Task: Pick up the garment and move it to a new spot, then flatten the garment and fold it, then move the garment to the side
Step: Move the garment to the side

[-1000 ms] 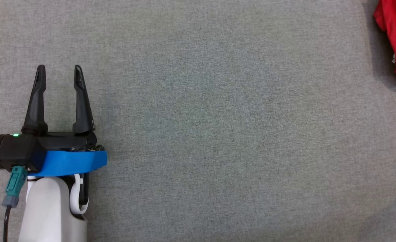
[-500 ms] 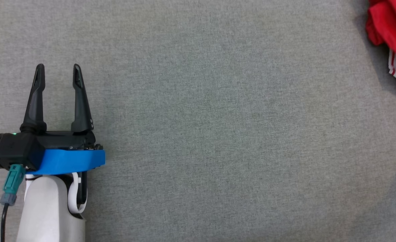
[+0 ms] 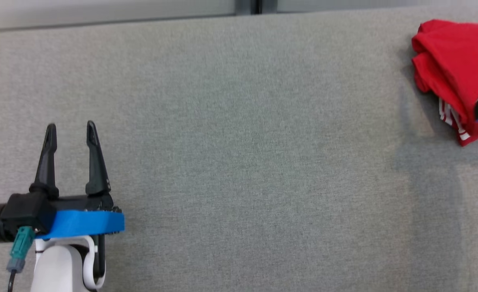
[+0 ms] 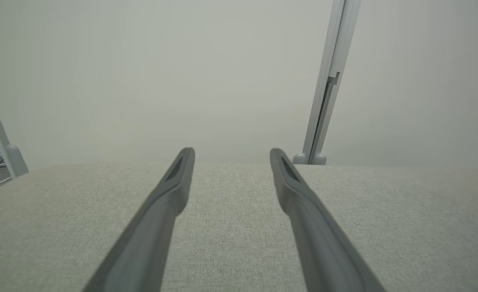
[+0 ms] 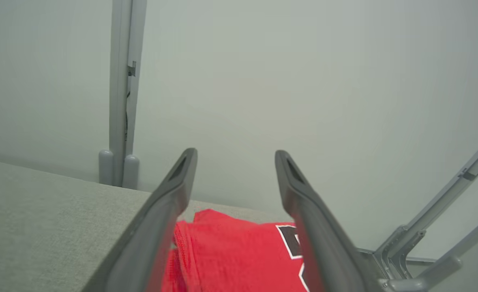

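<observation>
One red garment (image 3: 449,69) is being seen far right on one table (image 3: 239,142); two grippers, left gripper (image 3: 70,129) and right gripper (image 5: 234,156), are being held wide, empty.

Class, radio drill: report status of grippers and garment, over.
Left gripper, right gripper: jaws open, empty. Red garment folded on table, far right. No obstacles.

Wide tabletop (image 3: 243,142) between left gripper (image 3: 70,125) and garment (image 3: 445,65); wall (image 3: 101,10) seemingly just behind.

Lab-like test bay; grey cloth-covered table (image 3: 239,121); bare pale partition walls (image 4: 141,73) (metal post (image 4: 328,85) between).
</observation>
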Tool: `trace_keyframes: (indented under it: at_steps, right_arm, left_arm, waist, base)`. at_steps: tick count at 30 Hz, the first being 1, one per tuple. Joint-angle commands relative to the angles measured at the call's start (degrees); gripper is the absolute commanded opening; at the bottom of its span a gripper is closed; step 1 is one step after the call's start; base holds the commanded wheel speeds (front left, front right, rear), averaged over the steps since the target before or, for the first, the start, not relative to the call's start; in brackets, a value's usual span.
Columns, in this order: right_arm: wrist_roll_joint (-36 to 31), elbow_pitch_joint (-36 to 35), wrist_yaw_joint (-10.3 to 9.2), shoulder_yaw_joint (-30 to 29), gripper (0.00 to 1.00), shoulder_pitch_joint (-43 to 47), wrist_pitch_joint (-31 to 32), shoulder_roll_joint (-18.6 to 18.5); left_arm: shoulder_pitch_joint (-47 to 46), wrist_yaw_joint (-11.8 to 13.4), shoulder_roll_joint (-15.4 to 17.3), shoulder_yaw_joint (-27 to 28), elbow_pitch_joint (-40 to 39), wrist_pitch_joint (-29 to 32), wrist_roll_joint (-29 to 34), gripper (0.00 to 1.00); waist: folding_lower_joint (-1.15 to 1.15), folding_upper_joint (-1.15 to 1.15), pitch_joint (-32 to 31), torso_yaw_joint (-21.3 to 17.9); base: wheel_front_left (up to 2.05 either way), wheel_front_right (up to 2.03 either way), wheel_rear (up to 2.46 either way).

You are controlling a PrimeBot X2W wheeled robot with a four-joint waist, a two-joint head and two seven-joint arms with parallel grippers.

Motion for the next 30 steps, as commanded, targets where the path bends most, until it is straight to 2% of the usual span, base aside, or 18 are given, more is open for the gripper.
trace_keyframes:
  at_steps: [1, 4, 12, 17, 30]
  right_arm:
    - [0.81, -2.48, -0.01, 0.35, 1.0, 2.39, -0.25, 1.49]
    - [1.78, -6.77, -0.01, 1.71, 1.0, 7.0, -0.25, 4.23]
    - [5.87, -13.86, -0.01, 3.93, 1.0, 18.22, -0.27, 8.24]
    - [5.93, -17.27, -0.01, 3.41, 1.0, 24.33, -0.28, 9.67]
    - [5.56, -26.51, 0.0, 1.1, 1.0, 37.03, 2.39, 16.74]
  left_arm:
    - [1.04, 0.3, 0.01, 0.15, 0.22, -0.25, -0.17, 1.0]
    - [2.31, 0.42, -0.1, 0.42, 0.65, -0.25, -0.44, 1.0]
    - [5.3, 0.53, -0.35, 0.37, 2.02, -0.25, -0.53, 1.0]
    - [6.63, 0.67, -0.49, -0.36, 2.67, -0.25, -0.67, 1.0]
    - [9.19, 1.18, -0.62, -2.05, 4.32, -0.25, -1.98, 1.0]
  waist:
    - [0.01, 0.0, -1.84, -0.43]
    - [0.01, 0.0, -3.86, -0.02]
    - [0.01, 0.0, -9.1, 1.43]
    - [0.01, 0.0, -11.2, 2.4]
    - [0.01, 0.0, -15.51, 3.96]
  base:
    - [0.0, 0.0, 0.0]
    - [0.0, 0.0, 0.0]
    - [0.0, 0.0, 0.0]
    - [0.0, 0.0, 0.0]
    - [0.0, 0.0, 0.0]
